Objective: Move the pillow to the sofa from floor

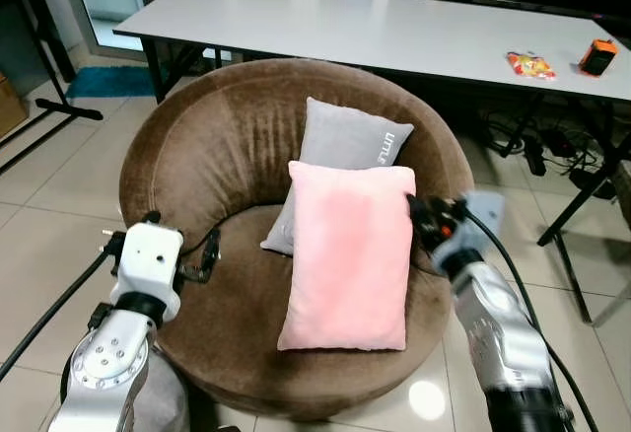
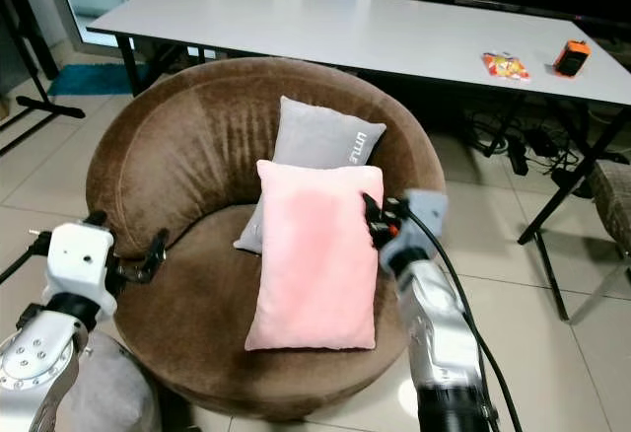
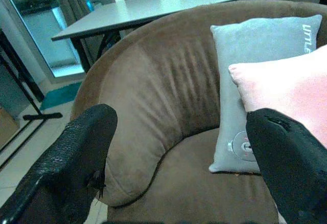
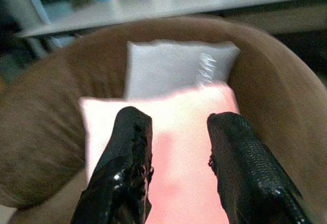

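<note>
Two pillows occupy the round brown sofa (image 1: 197, 146): a pink pillow (image 1: 350, 254) lying on the seat and leaning back against a grey cushion (image 1: 345, 141) propped on the backrest. The right end effector (image 1: 426, 225) sits just beside the pink pillow's upper right corner, at or very near its edge, and in the right wrist view its two black fingers (image 4: 127, 157) stand spread apart with the pink fabric ahead of them and nothing pinched between. The left end effector (image 1: 209, 254) hovers over the sofa's left rim, well apart from the pillow to its right, fingers (image 3: 76, 152) wide open and empty. Judging by how things lie, the pillow is already off the floor and resting on the seat, so the step in hand looks like a release and retreat. To do that well, each end effector should draw back along its own finger line, away from the fabric, so a fingertip does not snag the pillow's edge and drag it toward the front lip of the seat. Beyond both arms a long white surface (image 1: 345, 23) carries an orange gadget (image 1: 597, 55) and a snack packet (image 1: 530, 65).
</note>
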Controlling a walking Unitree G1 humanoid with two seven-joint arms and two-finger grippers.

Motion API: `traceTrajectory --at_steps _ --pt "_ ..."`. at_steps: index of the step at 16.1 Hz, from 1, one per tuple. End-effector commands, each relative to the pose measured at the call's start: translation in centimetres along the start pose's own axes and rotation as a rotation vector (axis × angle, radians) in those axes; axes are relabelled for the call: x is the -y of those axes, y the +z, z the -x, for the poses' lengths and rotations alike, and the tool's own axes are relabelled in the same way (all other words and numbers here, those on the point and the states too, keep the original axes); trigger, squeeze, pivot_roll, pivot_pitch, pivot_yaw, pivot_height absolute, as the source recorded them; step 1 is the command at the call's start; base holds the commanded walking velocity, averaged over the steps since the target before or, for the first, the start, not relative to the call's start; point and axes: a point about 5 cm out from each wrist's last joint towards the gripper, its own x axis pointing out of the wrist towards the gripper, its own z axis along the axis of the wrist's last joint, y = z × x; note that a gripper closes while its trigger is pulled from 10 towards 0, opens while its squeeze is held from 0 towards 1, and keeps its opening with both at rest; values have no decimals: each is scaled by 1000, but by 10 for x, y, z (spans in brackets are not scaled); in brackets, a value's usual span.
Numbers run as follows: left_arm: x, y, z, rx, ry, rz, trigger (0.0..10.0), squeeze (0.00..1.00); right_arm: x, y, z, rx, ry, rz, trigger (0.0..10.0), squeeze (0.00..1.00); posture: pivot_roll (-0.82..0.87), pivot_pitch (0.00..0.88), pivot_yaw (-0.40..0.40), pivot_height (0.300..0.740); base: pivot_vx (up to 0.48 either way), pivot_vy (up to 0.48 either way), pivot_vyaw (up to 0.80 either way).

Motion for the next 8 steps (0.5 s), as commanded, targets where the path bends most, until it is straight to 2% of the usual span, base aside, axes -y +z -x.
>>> traceTrajectory --at_steps 1,5,8 --pt "0 2 -3 2 14 5 10000 0 1 2 6 -34 -54 -20 10000 0 -36 0 -60 740 -244 0 0" --pt "1 3 -4 7 24 0 10000 0 -5 2 7 -71 -45 26 10000 0 -35 0 -62 740 -342 0 0" --pt "-2 3 -3 8 52 -12 10000 0 -7 5 5 -113 -39 55 10000 0 -12 0 -78 740 0 0 0"
